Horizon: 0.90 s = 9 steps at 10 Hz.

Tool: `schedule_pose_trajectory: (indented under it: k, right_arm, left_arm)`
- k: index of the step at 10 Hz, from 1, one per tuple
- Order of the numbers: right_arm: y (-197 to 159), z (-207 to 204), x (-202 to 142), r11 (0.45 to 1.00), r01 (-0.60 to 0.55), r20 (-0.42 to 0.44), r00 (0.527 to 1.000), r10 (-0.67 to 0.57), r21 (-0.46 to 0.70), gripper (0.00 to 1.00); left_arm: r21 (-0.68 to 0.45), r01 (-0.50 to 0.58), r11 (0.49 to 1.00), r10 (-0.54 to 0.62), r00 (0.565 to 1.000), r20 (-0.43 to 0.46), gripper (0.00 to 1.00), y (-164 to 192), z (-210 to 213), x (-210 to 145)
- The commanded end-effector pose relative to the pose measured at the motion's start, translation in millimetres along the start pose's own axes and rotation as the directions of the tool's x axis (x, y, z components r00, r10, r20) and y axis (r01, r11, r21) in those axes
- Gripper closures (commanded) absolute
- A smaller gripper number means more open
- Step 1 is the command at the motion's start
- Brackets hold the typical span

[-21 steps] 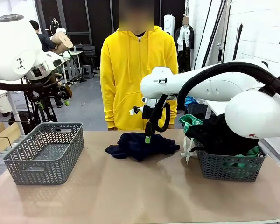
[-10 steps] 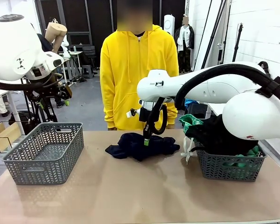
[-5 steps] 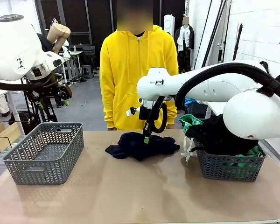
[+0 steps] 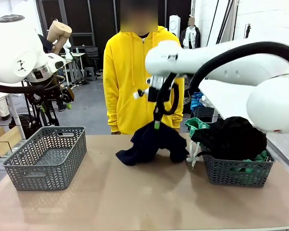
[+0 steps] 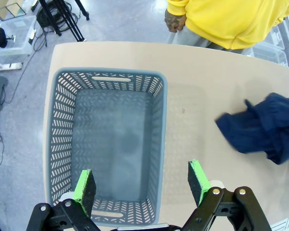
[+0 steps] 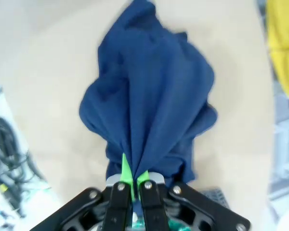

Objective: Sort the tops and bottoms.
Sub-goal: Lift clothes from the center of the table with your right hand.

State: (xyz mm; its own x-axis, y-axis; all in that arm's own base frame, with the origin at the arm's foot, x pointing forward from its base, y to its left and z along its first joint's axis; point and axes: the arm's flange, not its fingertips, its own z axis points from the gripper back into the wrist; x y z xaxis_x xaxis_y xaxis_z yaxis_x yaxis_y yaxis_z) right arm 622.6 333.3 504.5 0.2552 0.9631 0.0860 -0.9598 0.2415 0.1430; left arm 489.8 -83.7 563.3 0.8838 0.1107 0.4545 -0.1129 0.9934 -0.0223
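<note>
Navy garment (image 4: 154, 143), one, pinched by right tool (image 4: 156, 126); left tool (image 5: 142, 182) spread over one grey basket (image 5: 62, 120).

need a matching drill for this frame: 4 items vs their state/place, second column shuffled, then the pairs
Items:
1. navy garment
2. left basket
3. right basket
4. left end effector

States:
A. open, above a basket
B. empty
C. heaped with dark and green clothes
D. pinched by the right end effector, partly lifted off the table

Pairs: 1-D, 2-B, 3-C, 4-A
</note>
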Motion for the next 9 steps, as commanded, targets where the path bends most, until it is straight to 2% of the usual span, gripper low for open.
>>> schedule_pose_trajectory:
  k: [1,3,5,7,9]
  right_arm:
    - [19.8,64.6,3.6,0.991,-0.112,-0.032,0.993,0.11,-0.075,1.0]
    - [52.7,133.8,16.9,0.973,-0.155,-0.098,0.985,0.14,-0.172,1.0]
    - [84.1,189.0,22.6,0.952,-0.171,-0.111,0.983,0.146,-0.255,1.0]
    - [113.8,245.2,31.3,0.931,-0.14,-0.096,0.989,0.114,-0.338,1.0]
    - [132.3,283.8,35.7,0.923,-0.116,-0.055,0.993,0.103,-0.366,1.0]
  left_arm:
    - [-0.01,-0.019,1.0,0.019,1.0,0.012,0.0,1.1,-0.7,-3.2]
    - [-0.01,-0.019,1.0,0.019,1.0,0.012,0.0,1.1,-0.7,-3.2]
    - [-0.01,-0.019,1.0,0.019,1.0,0.012,0.0,1.1,-0.7,-3.2]
    - [-0.01,-0.019,1.0,0.019,1.0,0.012,0.0,1.1,-0.7,-3.2]
    - [-0.01,-0.019,1.0,0.019,1.0,0.012,0.0,1.1,-0.7,-3.2]
